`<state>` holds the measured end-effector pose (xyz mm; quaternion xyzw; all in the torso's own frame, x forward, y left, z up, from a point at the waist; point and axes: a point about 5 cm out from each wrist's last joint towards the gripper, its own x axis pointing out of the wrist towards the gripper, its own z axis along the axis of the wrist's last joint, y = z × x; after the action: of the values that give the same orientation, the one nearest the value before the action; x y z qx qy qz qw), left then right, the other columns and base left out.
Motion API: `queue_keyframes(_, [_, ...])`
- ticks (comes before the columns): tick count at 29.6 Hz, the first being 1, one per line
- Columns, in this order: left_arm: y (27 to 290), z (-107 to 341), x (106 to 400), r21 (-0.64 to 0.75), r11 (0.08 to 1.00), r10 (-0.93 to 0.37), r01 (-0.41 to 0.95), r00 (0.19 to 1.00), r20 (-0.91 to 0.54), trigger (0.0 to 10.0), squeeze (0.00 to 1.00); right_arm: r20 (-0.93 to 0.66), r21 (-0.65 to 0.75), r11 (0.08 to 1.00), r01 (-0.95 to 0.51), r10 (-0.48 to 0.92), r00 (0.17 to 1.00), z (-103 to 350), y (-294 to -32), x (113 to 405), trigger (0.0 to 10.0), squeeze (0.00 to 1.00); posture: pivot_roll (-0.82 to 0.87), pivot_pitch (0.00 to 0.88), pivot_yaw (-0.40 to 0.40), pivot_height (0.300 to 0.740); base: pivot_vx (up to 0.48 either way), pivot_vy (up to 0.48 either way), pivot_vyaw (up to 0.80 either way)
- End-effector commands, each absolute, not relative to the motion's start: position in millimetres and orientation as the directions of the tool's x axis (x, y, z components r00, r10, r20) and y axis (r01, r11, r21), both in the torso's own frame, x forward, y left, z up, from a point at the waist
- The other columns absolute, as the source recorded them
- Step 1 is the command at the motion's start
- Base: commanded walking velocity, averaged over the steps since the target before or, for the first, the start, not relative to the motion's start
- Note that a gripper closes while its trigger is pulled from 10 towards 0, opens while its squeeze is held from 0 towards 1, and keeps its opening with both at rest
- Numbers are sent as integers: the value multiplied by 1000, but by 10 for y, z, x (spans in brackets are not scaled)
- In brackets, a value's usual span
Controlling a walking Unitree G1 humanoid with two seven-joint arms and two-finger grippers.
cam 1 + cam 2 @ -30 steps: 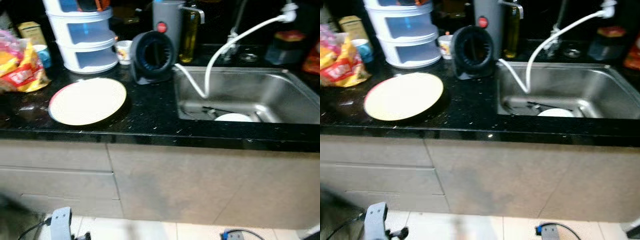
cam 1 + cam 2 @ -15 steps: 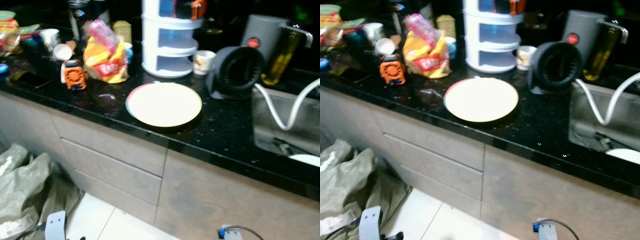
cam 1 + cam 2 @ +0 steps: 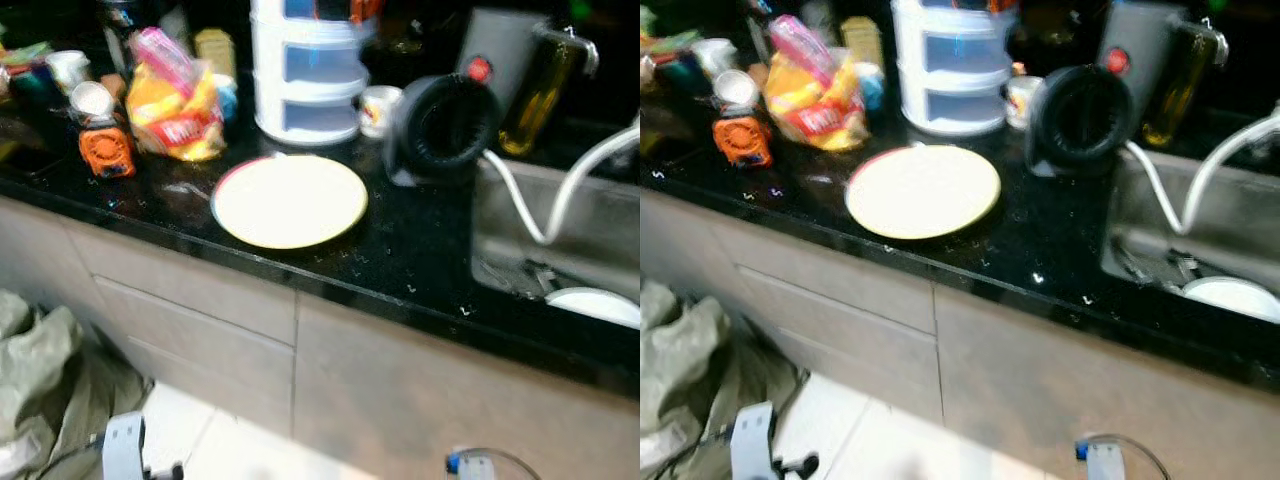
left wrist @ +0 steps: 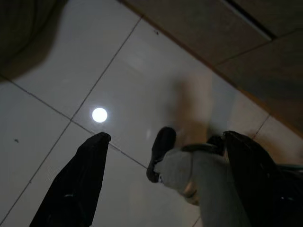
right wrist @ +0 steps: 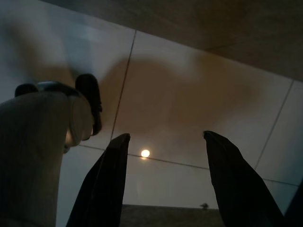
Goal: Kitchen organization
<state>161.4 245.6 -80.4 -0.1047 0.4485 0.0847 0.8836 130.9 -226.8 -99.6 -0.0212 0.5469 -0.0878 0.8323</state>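
A cream plate with a red rim lies flat on the black counter, near its front edge. To its right is a steel sink with a white dish in it and a white hose looping over the rim. Both arms hang low in front of the cabinets. My left gripper is open over the tiled floor, with nothing between its fingers. My right gripper is also open over the floor and holds nothing.
Behind the plate stand a white drawer tower, a round black appliance, a grey jug and an oil bottle. A yellow snack bag, an orange gadget and cups crowd the left. A grey-green sack lies on the floor.
The camera has swung left along the counter, so the sink now sits at the right edge and the clutter on the left shows. Nothing on the counter moved. Both arms still hang.
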Motion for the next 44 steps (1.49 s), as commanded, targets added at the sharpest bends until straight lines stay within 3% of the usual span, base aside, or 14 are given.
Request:
queue_keyframes(1, [2451,-809,1608,-107,963,59,-248,579,-813,10000,0,-913,-124,984,124,-162,373,-1014,-2237,1278,10000,0,105,14,-10,740,0,0,0])
queue_keyframes(22, [2420,-773,1692,-117,968,47,-222,620,-783,10000,0,-910,-132,983,126,-171,378,-995,-2268,1315,10000,0,106,17,-23,740,0,-146,0])
queue_keyframes(32, [2412,-620,1946,-106,992,-28,-67,706,-707,10000,0,-912,-131,984,122,-168,375,-994,-2268,1321,10000,0,121,32,-30,740,0,0,-800])
queue_keyframes(44, [2402,-480,2066,-45,998,-61,44,809,-585,10000,0,-909,-146,989,21,-142,391,-959,-2255,1430,10000,0,194,64,-88,740,0,0,0])
